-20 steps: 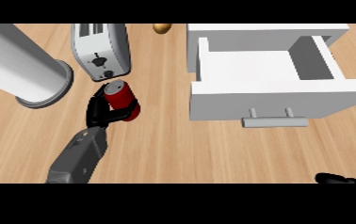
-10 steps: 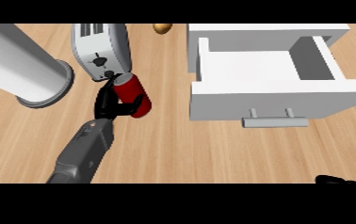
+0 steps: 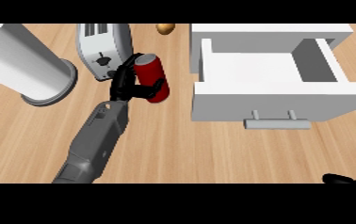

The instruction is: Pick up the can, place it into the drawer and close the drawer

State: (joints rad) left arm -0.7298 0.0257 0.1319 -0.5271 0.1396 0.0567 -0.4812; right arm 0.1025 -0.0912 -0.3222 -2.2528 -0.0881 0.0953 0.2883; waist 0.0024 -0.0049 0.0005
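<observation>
- The red can [image 3: 151, 77] sits left of the frame's middle, tilted, with its grey top toward the upper left and its base toward the lower right
- The left hand [image 3: 127, 83] is clasped round it: black fingers lie along the can's left side and a thumb crosses its lower part, so the can is held, not standing free
- Compared with a second ago, the can is further right in the frame and leans less, and the grey forearm has swung with it; I read this as the carry toward the drawer under way, the pick-up done
- Just left of the hand is the toaster [image 3: 103, 49], close by the fingers; whether they touch cannot be told
- Right of the can, with bare counter [image 3: 181, 148] between, the white drawer [image 3: 265, 100] is pulled open, its inside bare and its handle [image 3: 277, 122] facing the lower edge
- Placing and closing are both not yet done
- A tall grey cylinder [image 3: 36, 68] stands at the upper left, a small brown thing [image 3: 165, 28] at the top
- The right hand [image 3: 339, 179] shows only as a dark tip in the lower right corner; its fingers cannot be made out
</observation>
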